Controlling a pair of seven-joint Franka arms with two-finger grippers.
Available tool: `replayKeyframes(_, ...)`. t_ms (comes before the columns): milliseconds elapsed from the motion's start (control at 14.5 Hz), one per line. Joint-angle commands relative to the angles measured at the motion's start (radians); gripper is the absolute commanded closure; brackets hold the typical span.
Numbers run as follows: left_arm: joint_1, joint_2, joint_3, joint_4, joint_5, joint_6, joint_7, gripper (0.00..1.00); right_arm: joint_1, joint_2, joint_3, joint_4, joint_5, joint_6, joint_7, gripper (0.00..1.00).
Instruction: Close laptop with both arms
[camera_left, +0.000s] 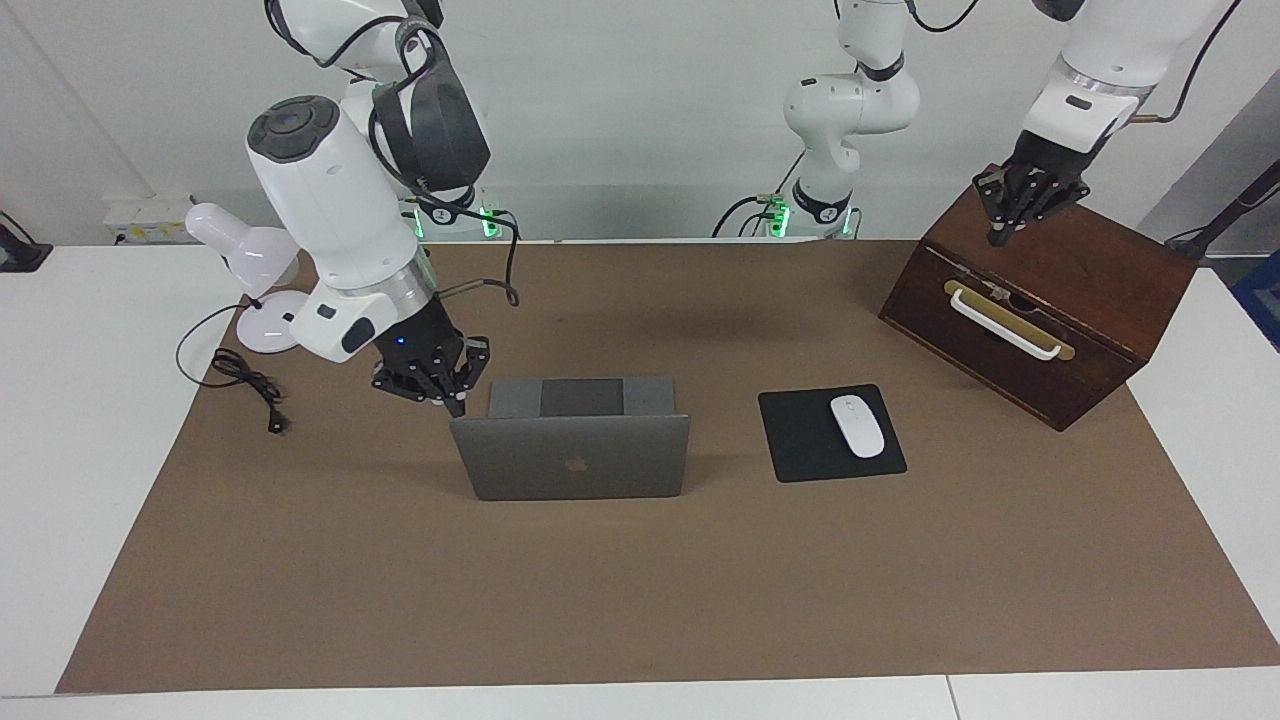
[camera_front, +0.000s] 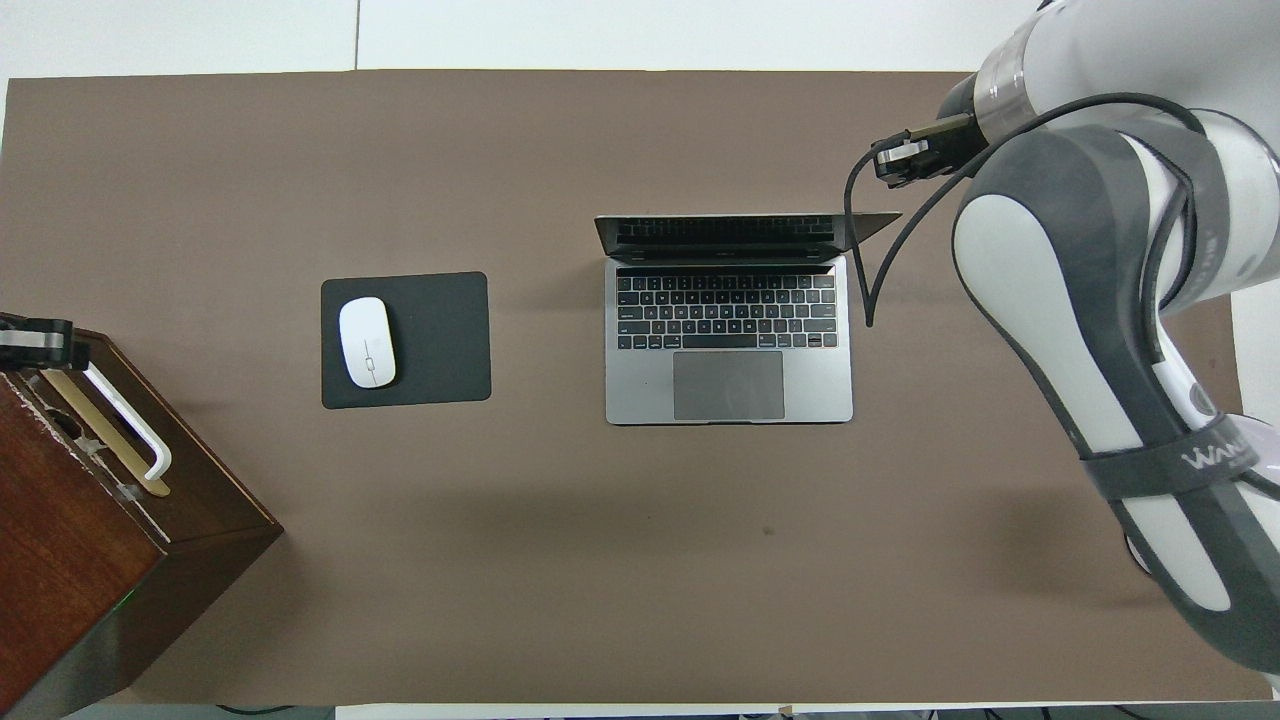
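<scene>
The silver-grey laptop stands open on the brown mat, its lid upright with the apple logo facing away from the robots. Its keyboard shows in the overhead view. My right gripper is shut and holds nothing. It hangs well above the table, near the lid's upper corner at the right arm's end, and I cannot tell whether it touches. In the overhead view that gripper can be seen. My left gripper is shut and empty, just over the top of the wooden box.
A black mouse pad with a white mouse lies beside the laptop toward the left arm's end. The wooden box has a white handle. A white desk lamp and its black cord sit at the right arm's end.
</scene>
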Motion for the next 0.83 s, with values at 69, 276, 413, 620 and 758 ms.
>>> replayKeyframes(69,-0.113,-0.049,0.007,-0.119,-0.027,0.148,-0.02,1.0,0.002,0.029,0.006,0.01,-0.015,0.002,-0.021,1.0)
replayKeyframes(276,-0.196,-0.092,0.007,-0.234,-0.089,0.274,-0.081,1.0,-0.001,0.029,0.006,-0.005,-0.015,0.002,-0.019,1.0)
replayKeyframes(413,-0.297,-0.149,0.006,-0.371,-0.089,0.438,-0.189,1.0,0.001,0.029,0.006,-0.019,-0.024,0.019,-0.018,1.0)
replayKeyframes(620,-0.412,-0.188,0.006,-0.511,-0.089,0.61,-0.276,1.0,0.016,0.032,0.006,-0.018,-0.028,0.045,-0.015,1.0)
replayKeyframes(758,-0.487,-0.183,0.006,-0.565,-0.089,0.711,-0.303,1.0,0.018,0.032,0.006,-0.021,-0.03,0.054,-0.015,1.0)
